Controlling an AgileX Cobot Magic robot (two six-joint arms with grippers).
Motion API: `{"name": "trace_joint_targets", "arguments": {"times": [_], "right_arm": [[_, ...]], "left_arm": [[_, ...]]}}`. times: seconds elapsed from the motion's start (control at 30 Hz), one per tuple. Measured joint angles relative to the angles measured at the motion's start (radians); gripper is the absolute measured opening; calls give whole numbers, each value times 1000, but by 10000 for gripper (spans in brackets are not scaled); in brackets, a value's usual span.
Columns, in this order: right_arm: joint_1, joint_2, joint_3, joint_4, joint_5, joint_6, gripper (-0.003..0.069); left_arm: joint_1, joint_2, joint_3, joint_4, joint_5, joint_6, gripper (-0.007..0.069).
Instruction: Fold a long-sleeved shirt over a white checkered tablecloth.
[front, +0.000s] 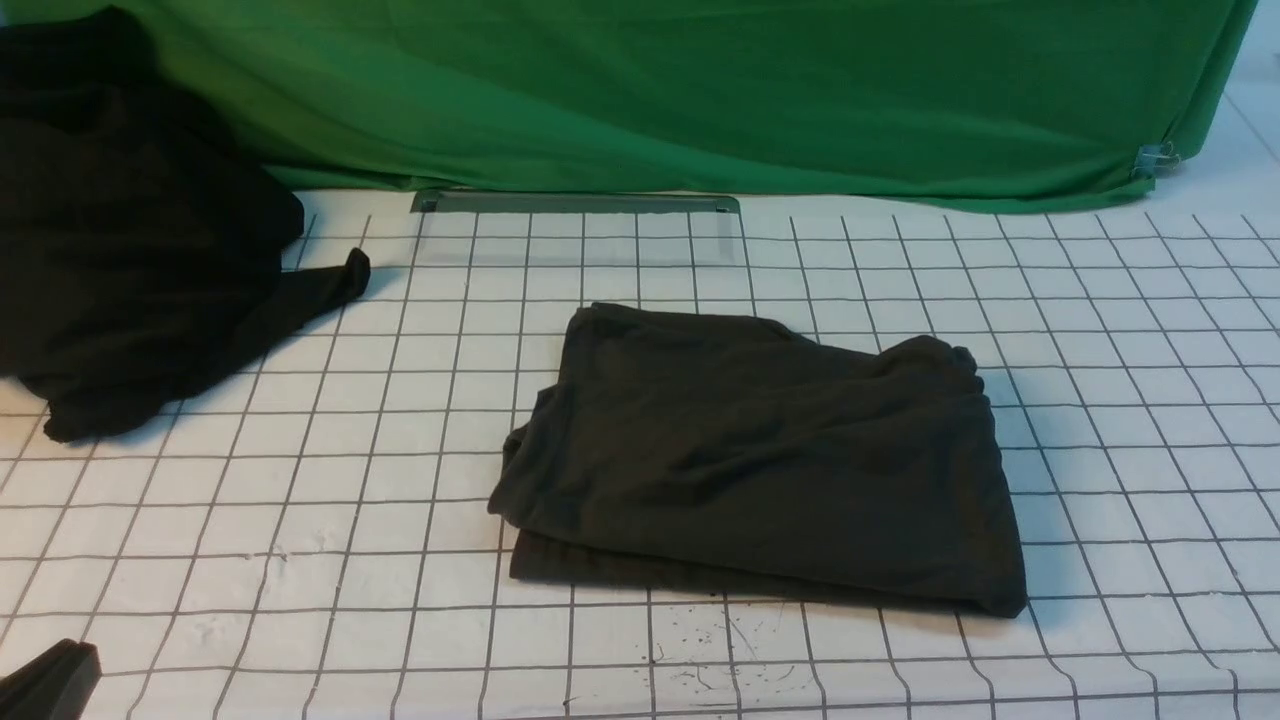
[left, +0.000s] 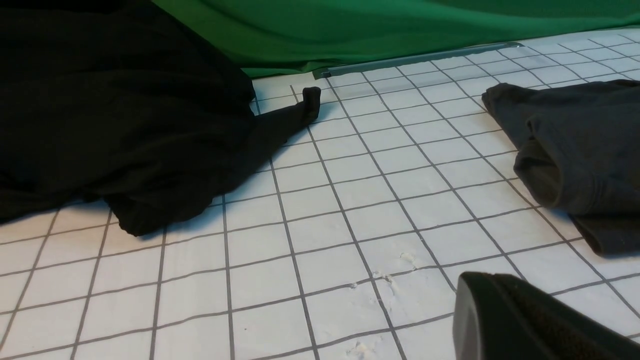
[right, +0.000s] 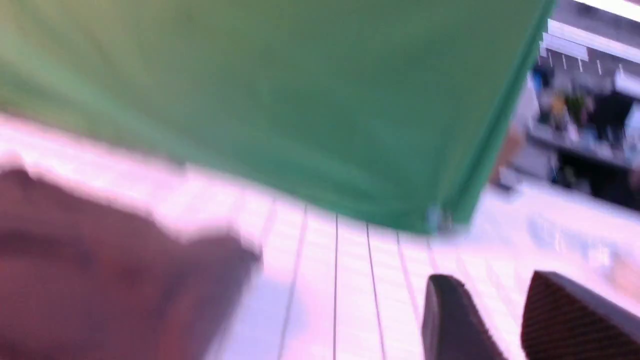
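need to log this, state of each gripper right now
left gripper: closed, holding nothing
right gripper: open, holding nothing

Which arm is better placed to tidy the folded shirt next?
Left, probably. The left gripper hovers above the tablecloth, facing the shirt. The right gripper is outside the front view, its camera blurred, apparently moving.
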Motion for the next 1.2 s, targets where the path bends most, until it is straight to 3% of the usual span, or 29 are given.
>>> {"name": "trace_joint_targets", "arguments": {"times": [0.17, 1.2], "right_arm": [[-58, 0, 41, 0, 144, 8, 227], [-69, 0, 41, 0, 154, 47, 241]], "left_arm": [[0, -1, 0, 0, 0, 0, 3], [0, -1, 1, 52, 0, 0, 3]]}}
